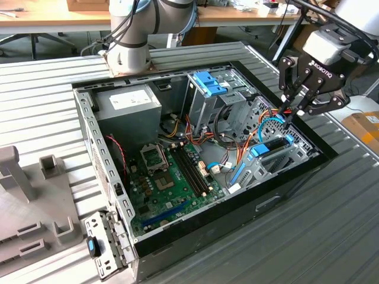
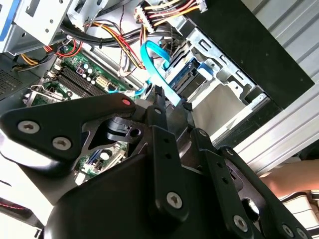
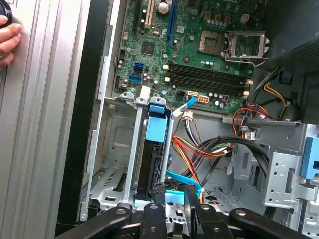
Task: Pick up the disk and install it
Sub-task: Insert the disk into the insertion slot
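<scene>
The disk [image 1: 273, 144] stands on edge in the metal bay at the open computer case's corner on the exterior view's right, its blue rails showing at both ends. In the first wrist view the disk [image 3: 149, 159] sits low between the bay's metal walls, with a blue rail on its upper edge. My gripper [image 1: 293, 112] hangs just above the bay, close over the disk's end and a light blue cable [image 1: 269, 124]. Both wrist views show the gripper [image 3: 174, 191] [image 2: 172, 99] right at that blue cable [image 2: 154, 64], beside the disk [image 2: 183, 74].
The case [image 1: 320, 155] lies open on a ribbed metal table. Inside are the green motherboard [image 1: 172, 177], a grey power-supply box [image 1: 127, 103], a metal cage with a blue latch [image 1: 208, 83] and bundled wires [image 3: 209, 149]. A person's hand [image 3: 7, 35] rests on the table beside the case.
</scene>
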Available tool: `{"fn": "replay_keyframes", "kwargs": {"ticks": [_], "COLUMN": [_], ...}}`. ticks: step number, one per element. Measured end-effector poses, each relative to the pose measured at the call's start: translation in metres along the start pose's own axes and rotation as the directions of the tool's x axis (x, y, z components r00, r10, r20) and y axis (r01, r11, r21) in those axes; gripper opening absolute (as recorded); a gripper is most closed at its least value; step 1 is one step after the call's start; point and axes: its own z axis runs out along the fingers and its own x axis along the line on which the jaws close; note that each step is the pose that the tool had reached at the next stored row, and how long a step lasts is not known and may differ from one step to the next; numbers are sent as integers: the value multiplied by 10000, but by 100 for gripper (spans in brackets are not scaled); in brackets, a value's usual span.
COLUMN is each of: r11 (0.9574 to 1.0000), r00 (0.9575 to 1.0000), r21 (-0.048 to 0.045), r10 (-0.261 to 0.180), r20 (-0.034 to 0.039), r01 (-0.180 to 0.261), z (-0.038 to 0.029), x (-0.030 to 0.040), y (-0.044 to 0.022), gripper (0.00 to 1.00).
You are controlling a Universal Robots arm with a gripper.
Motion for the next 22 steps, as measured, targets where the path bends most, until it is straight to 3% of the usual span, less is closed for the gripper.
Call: {"fn": "replay_keyframes", "kwargs": {"ticks": [7, 10, 17, 22], "r11": [9997, 9982, 9951, 9934], "r00": [9997, 9982, 9951, 9934], "r21": [-10, -27, -43, -50], "r10": [-240, -602, -988, -1149], "r20": [-2, -8, -10, -8], "r01": [240, 602, 988, 1149], "z": [2, 0, 5, 5], "x": [-21, -41, -68, -69], "y": [-21, -57, -137, -230], "gripper": [29, 29, 29, 29]}}
